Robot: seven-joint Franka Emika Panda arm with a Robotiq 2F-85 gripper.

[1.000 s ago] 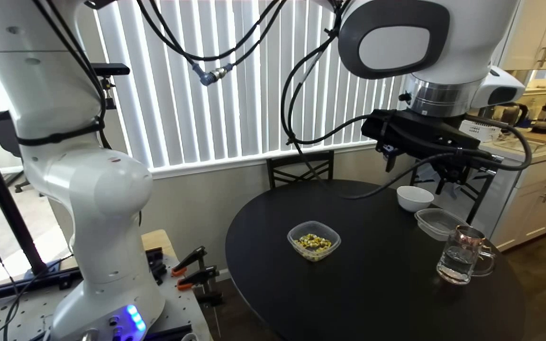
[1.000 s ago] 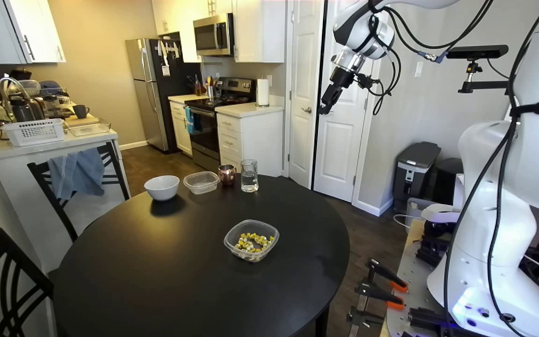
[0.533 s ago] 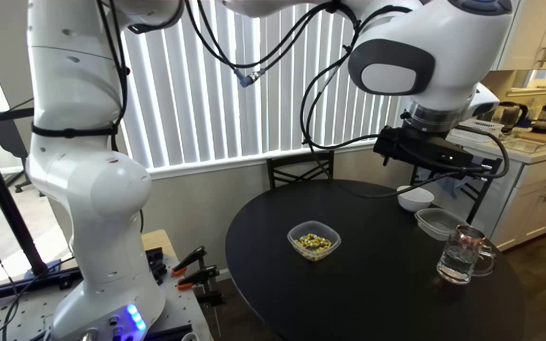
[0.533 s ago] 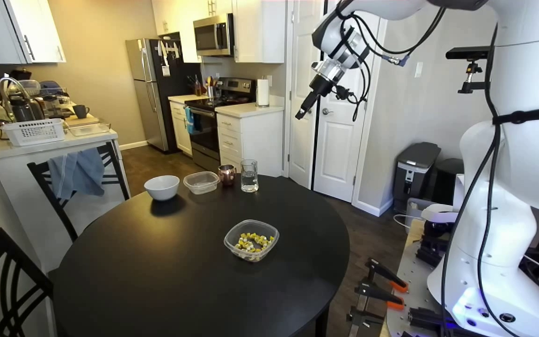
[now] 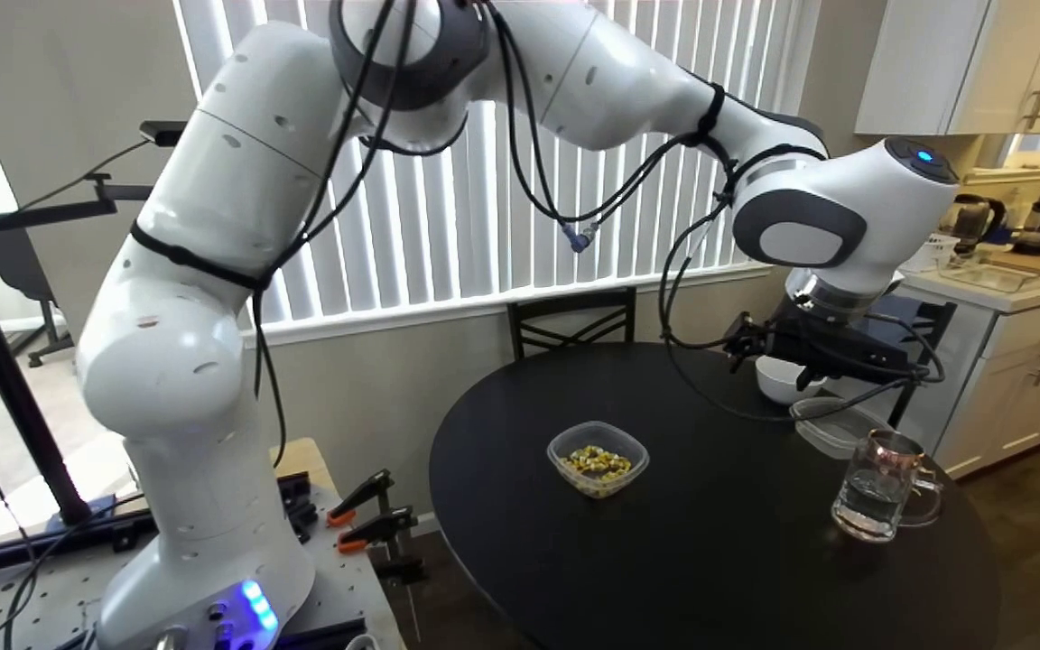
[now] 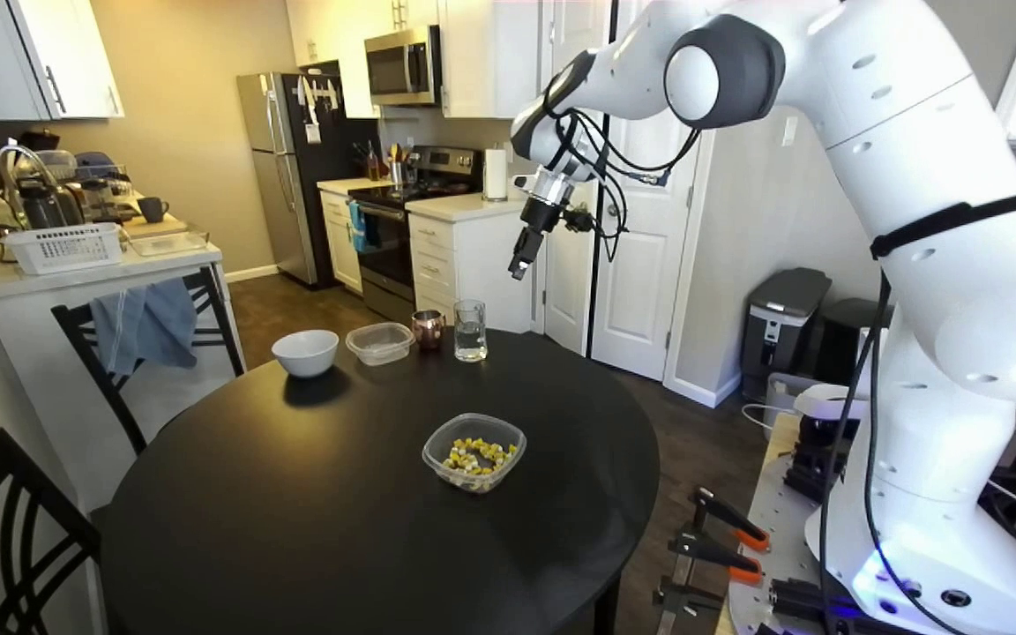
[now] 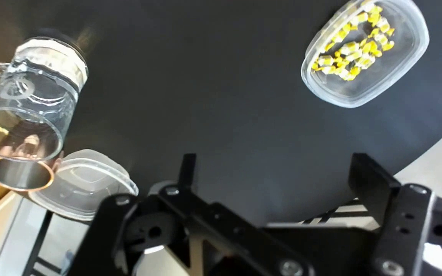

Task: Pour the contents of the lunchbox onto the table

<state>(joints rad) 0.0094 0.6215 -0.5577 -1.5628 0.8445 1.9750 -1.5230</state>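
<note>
The lunchbox, a small clear squarish container, stands upright on the black round table point(image 6: 340, 538). It shows in both exterior views point(image 5: 608, 434) point(image 6: 473, 425) and at the upper right of the wrist view point(image 7: 407, 63). The contents, yellow and whitish bite-size pieces point(image 6: 479, 457), lie inside it, also in the wrist view point(image 7: 353, 57). My gripper point(image 7: 272, 161) is open, with nothing between its fingers. In an exterior view the gripper point(image 6: 521, 265) hangs in the air toward the far side of the table, well apart from the lunchbox.
A white bowl point(image 6: 307, 353), a second clear container point(image 6: 381, 346), a copper mug point(image 6: 428, 330) and a glass mug with clear liquid point(image 5: 868, 506) stand along the table's far side. Black chairs point(image 6: 23, 538) stand around the table. Cables point(image 5: 673, 361) hang from the arm.
The arm has come down and reached farther out, so my gripper is lower and nearer the table's far side. The lunchbox and its contents have not moved.
</note>
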